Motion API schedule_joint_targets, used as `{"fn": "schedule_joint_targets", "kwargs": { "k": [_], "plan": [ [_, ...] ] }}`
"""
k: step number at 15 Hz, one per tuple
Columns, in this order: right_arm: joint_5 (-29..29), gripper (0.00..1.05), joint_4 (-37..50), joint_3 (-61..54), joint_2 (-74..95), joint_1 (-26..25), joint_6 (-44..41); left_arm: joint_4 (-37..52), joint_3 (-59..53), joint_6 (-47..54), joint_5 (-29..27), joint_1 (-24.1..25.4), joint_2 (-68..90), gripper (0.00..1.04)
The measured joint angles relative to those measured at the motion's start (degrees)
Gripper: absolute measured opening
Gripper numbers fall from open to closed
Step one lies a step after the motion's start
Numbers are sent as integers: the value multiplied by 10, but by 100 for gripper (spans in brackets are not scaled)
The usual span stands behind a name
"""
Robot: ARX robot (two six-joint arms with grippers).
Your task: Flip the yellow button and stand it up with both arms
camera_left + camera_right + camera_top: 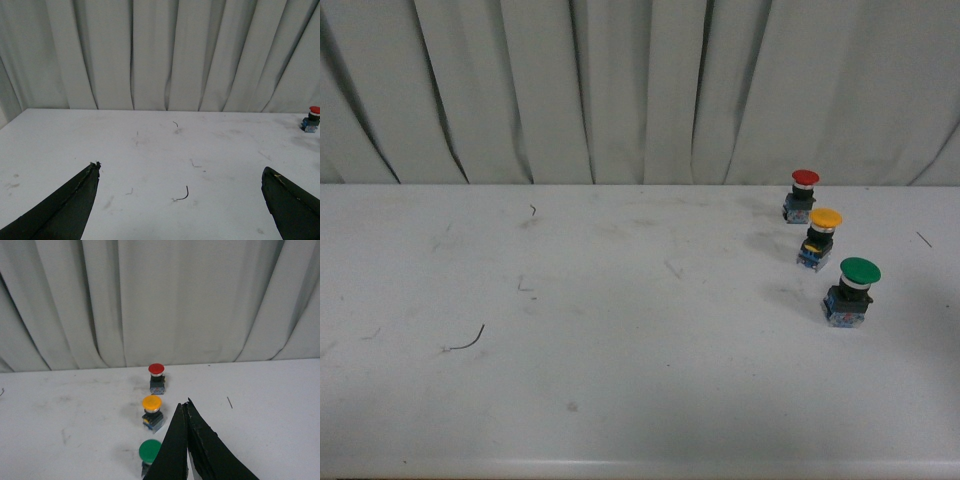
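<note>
White table (620, 380): yellow button (818, 238) upright, cap up; left claw (180, 200) released, right claw (186, 412) clenched.

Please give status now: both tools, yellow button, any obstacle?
Left tool open, empty. Right tool shut, empty. Yellow button upright, cap up, untouched, between red button and green button. Neighbours close.

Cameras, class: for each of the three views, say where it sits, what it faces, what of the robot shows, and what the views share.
Front view: on the body, facing the table and curtain; no arm shows.
Left wrist view: open left gripper, fingers spread; red button far off.
Right wrist view: shut right gripper near the yellow button and green button.
Shared: all see the red button.
</note>
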Motion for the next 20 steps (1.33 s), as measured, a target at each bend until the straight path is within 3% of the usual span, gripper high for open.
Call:
{"fn": "schedule_joint_targets", "kwargs": {
  "k": [4, 6, 11, 12, 20],
  "plan": [
    [-21, 2, 9, -96, -104, -19, -2, 0, 0, 0, 0, 0, 0, 98],
    [-58, 2, -7, -134, -146, -57, -2, 0, 0, 0, 0, 0, 0, 98],
    [-61, 2, -81, -197, -290, -62, -2, 0, 0, 0, 0, 0, 0, 98],
    [-61, 2, -57, -214, -299, -62, -2, 0, 0, 0, 0, 0, 0, 98],
    [-61, 2, -229, -233, -483, -62, -2, 0, 0, 0, 0, 0, 0, 98]
  ]
}}
